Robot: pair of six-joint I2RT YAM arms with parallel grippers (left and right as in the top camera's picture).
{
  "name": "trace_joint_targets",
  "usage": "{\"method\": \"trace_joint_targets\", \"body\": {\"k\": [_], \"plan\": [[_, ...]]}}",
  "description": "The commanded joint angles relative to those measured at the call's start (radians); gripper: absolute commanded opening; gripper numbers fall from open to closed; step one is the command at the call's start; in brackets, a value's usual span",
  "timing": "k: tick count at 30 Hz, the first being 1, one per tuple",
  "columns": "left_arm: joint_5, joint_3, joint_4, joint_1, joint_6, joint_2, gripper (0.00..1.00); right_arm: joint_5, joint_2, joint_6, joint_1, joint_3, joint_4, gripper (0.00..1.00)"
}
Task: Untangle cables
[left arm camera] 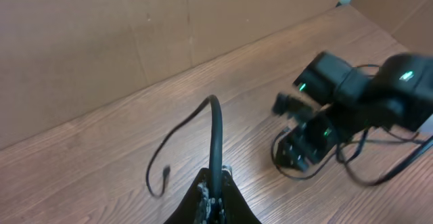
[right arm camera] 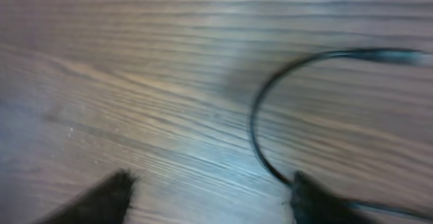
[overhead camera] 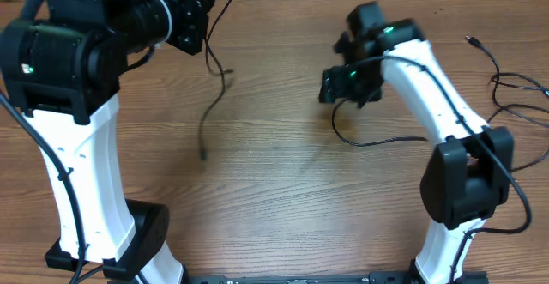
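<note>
Looked down on a brown wood-grain desk, bare boards nearest the two bases. Saw, at about 9 o'clock from desk centre, the plug end of the first cable down by the boards. Traced it upward into the left gripper, jaws pressed together and pinching the cord, with the slack arching above the fingers. Saw, at about 1 o'clock, the right gripper low over the grain, blurred, jaws spread. Noted a second cable curling just beside one finger; could not tell any contact. Spotted the other cables in a loose tangle at 3 o'clock, near the desk edge. Ended at 12 o'clock against a plain brown cardboard wall.
</note>
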Motion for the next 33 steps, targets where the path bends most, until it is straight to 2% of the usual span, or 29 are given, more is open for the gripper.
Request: {"method": "trace_joint_targets", "body": {"k": [1, 2, 13, 15, 18, 19, 20, 21, 22, 23, 26, 30, 31, 33], "plan": [[-0.041, 0.007, -0.003, -0.007, -0.031, 0.01, 0.04, -0.005, -0.008, 0.021, 0.021, -0.044, 0.023, 0.39], [-0.041, 0.007, -0.008, -0.007, -0.031, 0.01, 0.04, -0.014, -0.008, 0.021, 0.021, -0.06, 0.022, 0.29], [-0.033, 0.007, 0.003, -0.007, -0.031, 0.011, 0.04, -0.07, -0.008, 0.021, 0.049, -0.293, 0.123, 0.28], [-0.032, 0.007, 0.009, -0.007, -0.05, 0.011, 0.04, -0.076, -0.008, 0.021, 0.067, -0.308, 0.14, 0.19], [-0.011, 0.007, 0.008, -0.007, -0.053, 0.011, 0.04, -0.067, -0.008, 0.017, 0.079, -0.318, 0.156, 0.19], [-0.01, 0.007, 0.008, -0.007, -0.053, 0.011, 0.04, -0.062, -0.008, 0.017, 0.079, -0.318, 0.158, 0.21], [-0.007, 0.007, 0.006, -0.008, -0.053, 0.011, 0.04, -0.051, -0.008, 0.018, 0.079, -0.318, 0.16, 0.33], [-0.008, 0.007, 0.002, -0.011, -0.053, 0.011, 0.04, -0.023, -0.008, 0.018, 0.079, -0.318, 0.164, 0.61], [-0.007, 0.007, 0.001, -0.013, -0.053, 0.011, 0.04, -0.001, -0.008, 0.018, 0.079, -0.317, 0.166, 0.69], [-0.007, 0.007, 0.0, -0.014, -0.053, 0.011, 0.04, 0.02, -0.008, 0.017, 0.079, -0.317, 0.176, 0.73], [-0.007, 0.007, 0.001, -0.016, -0.053, 0.011, 0.04, 0.064, -0.008, 0.009, 0.066, -0.317, 0.198, 0.77], [-0.007, 0.007, -0.001, -0.016, -0.053, 0.011, 0.04, 0.06, -0.008, 0.009, 0.056, -0.317, 0.194, 0.77], [-0.007, 0.007, 0.0, -0.016, -0.053, 0.011, 0.04, 0.058, -0.008, 0.01, 0.056, -0.317, 0.194, 0.73], [-0.008, 0.007, 0.002, -0.016, -0.053, 0.011, 0.04, 0.033, -0.007, 0.01, 0.06, -0.317, 0.187, 0.47]]}}
